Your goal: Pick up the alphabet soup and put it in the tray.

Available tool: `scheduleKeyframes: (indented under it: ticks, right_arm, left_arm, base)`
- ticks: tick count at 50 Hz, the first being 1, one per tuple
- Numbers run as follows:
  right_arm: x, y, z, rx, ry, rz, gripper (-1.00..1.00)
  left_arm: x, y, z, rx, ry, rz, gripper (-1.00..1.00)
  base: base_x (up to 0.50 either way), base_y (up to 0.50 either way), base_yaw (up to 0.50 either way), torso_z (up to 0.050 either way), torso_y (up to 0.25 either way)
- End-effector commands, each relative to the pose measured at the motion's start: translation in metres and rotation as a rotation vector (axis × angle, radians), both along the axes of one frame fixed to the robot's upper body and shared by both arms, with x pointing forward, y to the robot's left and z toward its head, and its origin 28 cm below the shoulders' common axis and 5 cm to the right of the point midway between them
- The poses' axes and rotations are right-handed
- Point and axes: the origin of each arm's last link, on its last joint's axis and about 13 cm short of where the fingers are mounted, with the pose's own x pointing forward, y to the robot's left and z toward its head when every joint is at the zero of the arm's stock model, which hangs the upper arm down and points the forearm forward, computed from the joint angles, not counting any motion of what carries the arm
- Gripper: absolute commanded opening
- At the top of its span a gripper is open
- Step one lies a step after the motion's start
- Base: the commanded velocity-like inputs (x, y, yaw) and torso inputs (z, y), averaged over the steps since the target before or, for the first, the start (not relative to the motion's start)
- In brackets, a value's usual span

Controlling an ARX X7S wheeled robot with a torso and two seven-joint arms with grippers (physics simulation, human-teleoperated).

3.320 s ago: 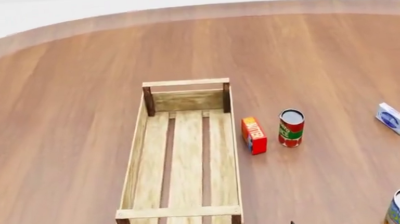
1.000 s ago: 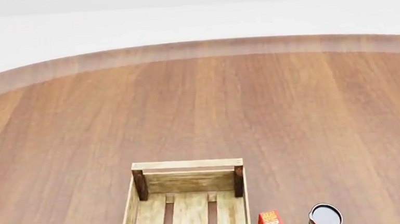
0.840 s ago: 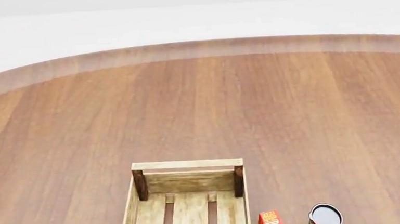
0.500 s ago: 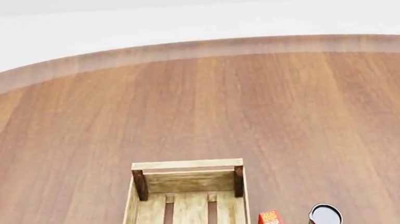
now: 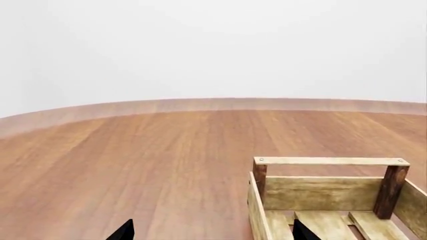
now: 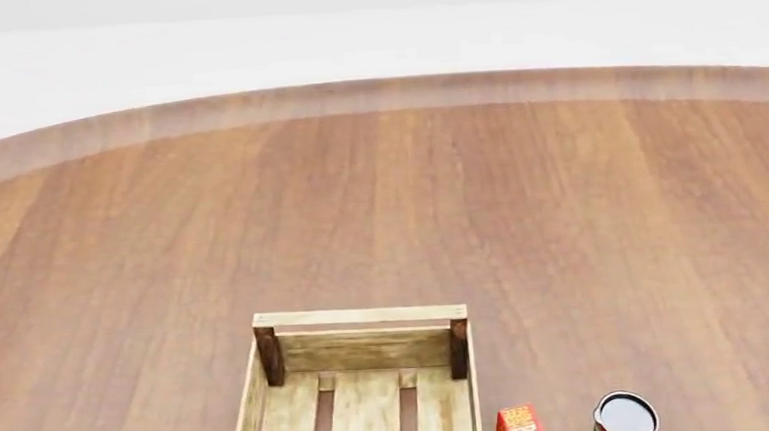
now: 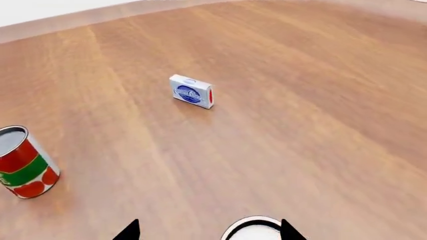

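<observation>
Nothing changed just now — right gripper (image 7: 210, 232) wide open, empty, alphabet soup (image 7: 253, 230) below its tips, ungrasped.

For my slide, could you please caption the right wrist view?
Open right gripper above a pale can top; red-green can and blue-white box beyond.

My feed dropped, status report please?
Both grippers' jaws open, empty. Right gripper above pale can top, likely the alphabet soup. Tray empty as far as seen. Nothing in the way.
</observation>
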Motion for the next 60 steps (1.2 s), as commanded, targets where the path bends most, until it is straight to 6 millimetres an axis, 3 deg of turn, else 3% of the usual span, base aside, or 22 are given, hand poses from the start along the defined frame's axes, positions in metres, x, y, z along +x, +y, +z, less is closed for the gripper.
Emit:
scheduleKeyframes:
  ticks: [1,39,60]
  right_arm:
    - [-0.011,-0.008,-0.007,0.023,-0.001,-0.061,1.00]
    - [-0.012,-0.016,-0.043,0.087,0.052,-0.092,1.00]
    - [-0.010,-0.016,-0.052,0.101,0.065,-0.079,1.00]
  left_arm:
    - [0.000,0.000,-0.001,-0.004,0.003,-0.002,1.00]
    - [0.000,0.000,0.001,0.002,-0.003,0.003,1.00]
    - [0.000,-0.001,0.001,0.001,-0.001,0.001,1.00]
  base:
    - [0.00,0.00,0.00,0.000,0.000]
    - [0.00,0.00,0.00,0.000,0.000]
    - [0.00,0.00,0.00,0.000,0.000]
